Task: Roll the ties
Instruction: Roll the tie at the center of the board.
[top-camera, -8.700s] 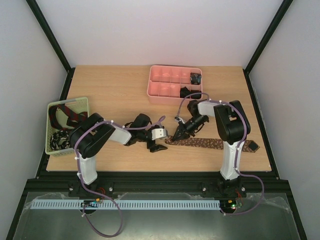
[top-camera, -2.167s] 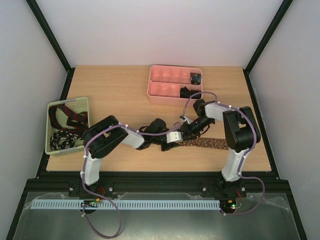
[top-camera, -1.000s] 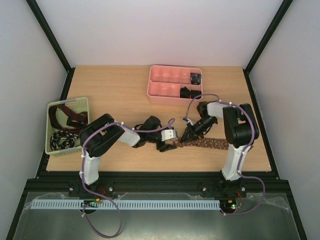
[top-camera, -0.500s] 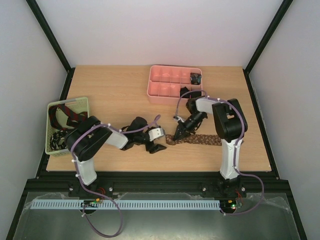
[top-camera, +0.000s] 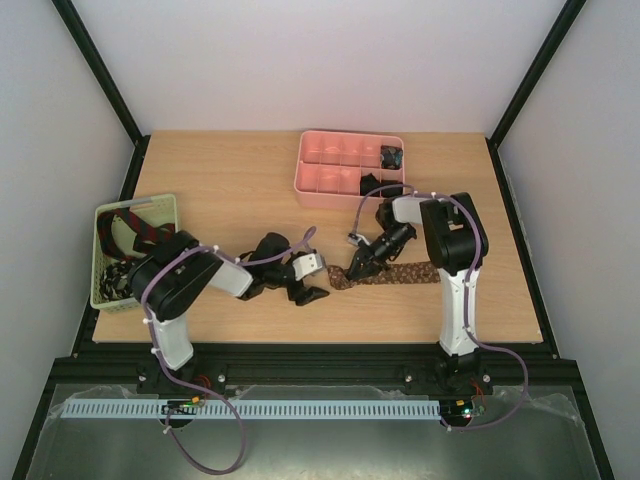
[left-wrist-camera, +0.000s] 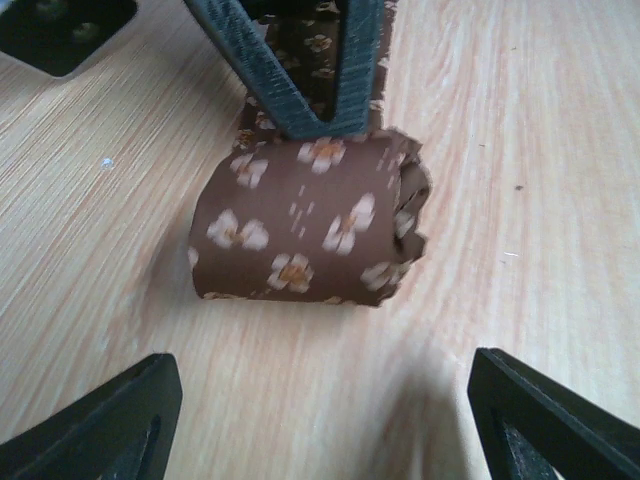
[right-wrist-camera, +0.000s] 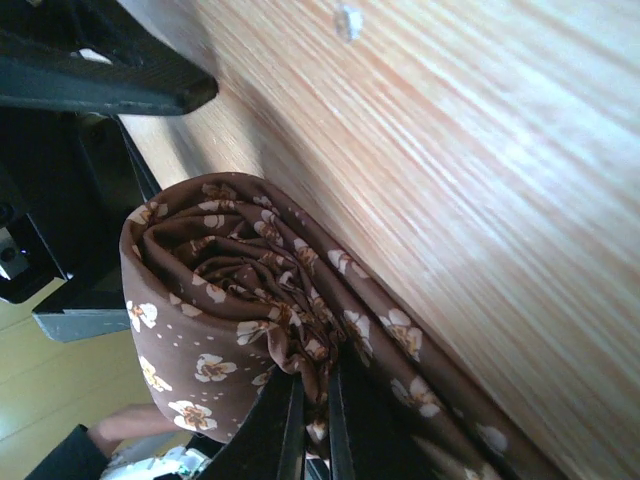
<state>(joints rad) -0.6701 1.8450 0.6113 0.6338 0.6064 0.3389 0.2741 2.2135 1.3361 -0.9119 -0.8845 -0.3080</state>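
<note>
The brown tie (top-camera: 400, 274) lies on the bench (top-camera: 230, 180) stretched 3-to-9 o'clock, its rolled end at 9 clamped in the right fingers (top-camera: 360, 262), with the left fingers (left-wrist-camera: 100, 430) spread empty just beyond toward 8 o'clock.

The tie (left-wrist-camera: 310, 225) is soft, matt brown cloth with pale printed flowers. The counter (left-wrist-camera: 520, 150) is smooth pale wood with fine grain and a faint sheen. The left fingers (left-wrist-camera: 100, 435) are matt black plastic. The upper-centre tray (top-camera: 318, 190) looks like smooth pink plastic.
</note>
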